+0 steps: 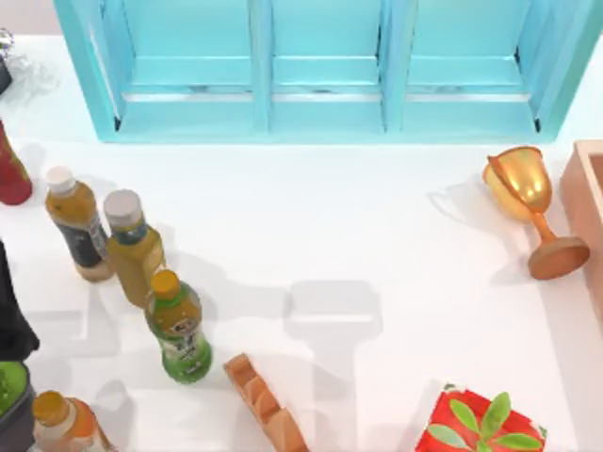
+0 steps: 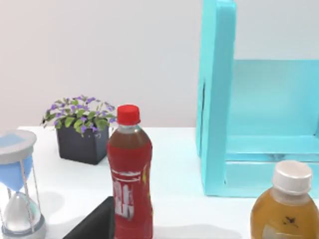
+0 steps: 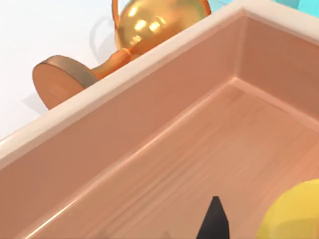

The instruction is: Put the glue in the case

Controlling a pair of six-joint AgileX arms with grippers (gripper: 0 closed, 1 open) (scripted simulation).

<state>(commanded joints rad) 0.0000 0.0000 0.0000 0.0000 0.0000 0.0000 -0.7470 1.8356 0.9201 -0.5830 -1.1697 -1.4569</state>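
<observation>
The case [image 1: 586, 202] is a tan-pink wooden box at the table's right edge, partly cut off in the top view. In the right wrist view its thick rim [image 3: 124, 74] and hollow wooden floor [image 3: 209, 149] lie close below the camera. One black fingertip [image 3: 215, 221] of my right gripper hangs over that floor. Beside it is a rounded yellow body, the glue [image 3: 294, 214], inside the case walls. I cannot tell whether the fingers touch the glue. The left wrist view looks along the table's left side at bottles.
A gold trophy cup [image 1: 528, 193] lies tipped just left of the case. A blue shelf unit [image 1: 320, 66] spans the back. Several drink bottles [image 1: 177, 325] stand at the left, with a red bottle [image 2: 129, 174], a plant pot [image 2: 82, 144] and an hourglass [image 2: 17, 189]. A red box [image 1: 480, 424] sits at the front right.
</observation>
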